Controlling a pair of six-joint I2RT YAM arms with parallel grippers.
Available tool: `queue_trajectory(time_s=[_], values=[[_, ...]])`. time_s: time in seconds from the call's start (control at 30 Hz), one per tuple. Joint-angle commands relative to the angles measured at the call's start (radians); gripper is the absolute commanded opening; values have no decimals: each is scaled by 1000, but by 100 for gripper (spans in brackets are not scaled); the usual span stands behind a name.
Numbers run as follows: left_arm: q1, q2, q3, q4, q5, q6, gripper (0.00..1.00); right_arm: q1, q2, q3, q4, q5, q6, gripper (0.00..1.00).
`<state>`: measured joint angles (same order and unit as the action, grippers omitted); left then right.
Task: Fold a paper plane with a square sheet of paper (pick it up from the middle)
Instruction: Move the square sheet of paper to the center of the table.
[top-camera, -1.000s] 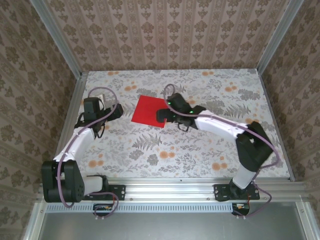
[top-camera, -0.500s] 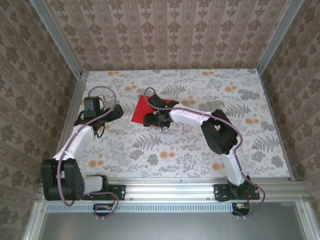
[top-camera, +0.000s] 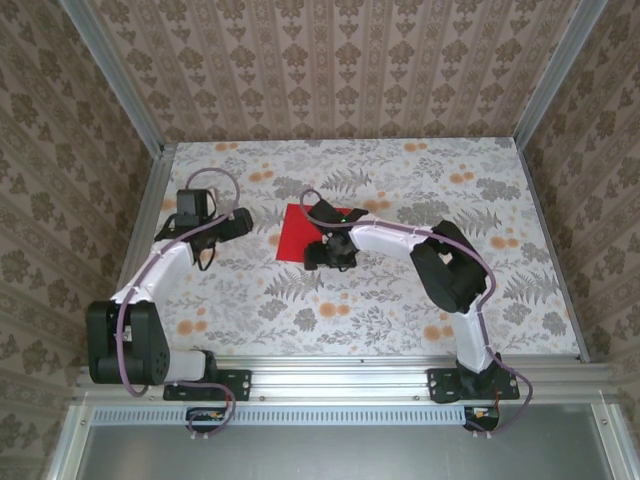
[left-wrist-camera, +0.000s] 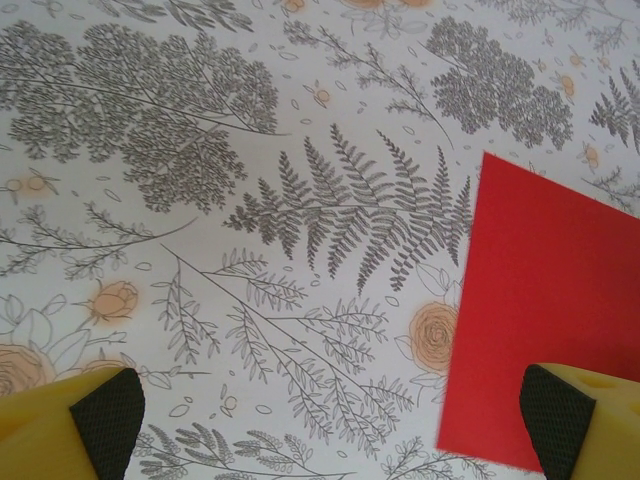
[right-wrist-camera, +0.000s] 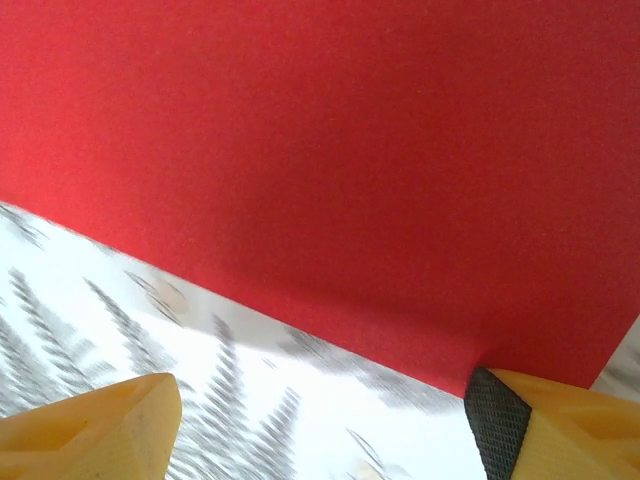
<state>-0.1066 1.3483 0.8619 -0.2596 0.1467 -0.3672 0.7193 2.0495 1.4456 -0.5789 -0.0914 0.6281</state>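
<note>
The thin, bright red square sheet of paper (top-camera: 298, 230) lies uncreased on the floral-patterned table (top-camera: 400, 300). My right pincer (right-wrist-camera: 320, 430) stands parted and grips nothing, with one black pad (right-wrist-camera: 500, 420) at the sheet's near edge. My left pincer (left-wrist-camera: 335, 430) gapes wide and empty, raised off to the left of the sheet.

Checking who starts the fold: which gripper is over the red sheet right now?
The right gripper, at the square sheet of paper's near edge. The left gripper sits off its left side, over the patterned table.
</note>
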Motion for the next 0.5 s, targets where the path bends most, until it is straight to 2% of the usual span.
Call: queue_trajectory(time_s=[0.0,0.17,0.27,0.37,0.47], values=[[-24,19,40,-44,19,1,100,-29,-75,-99,-102,-34,-54,79],[-63,43,57,-73,16,-34,100,-42,-187,-95,-187,63,-93,80],[-86,66,64,-101,16,-92,100,-30,-217,-37,-217,184,-34,83],[-111,88,69,-115,35,-143,99,-26,-186,-2,-202,308,86,89],[-131,109,75,-129,60,-177,99,-24,-98,73,-181,349,180,93]])
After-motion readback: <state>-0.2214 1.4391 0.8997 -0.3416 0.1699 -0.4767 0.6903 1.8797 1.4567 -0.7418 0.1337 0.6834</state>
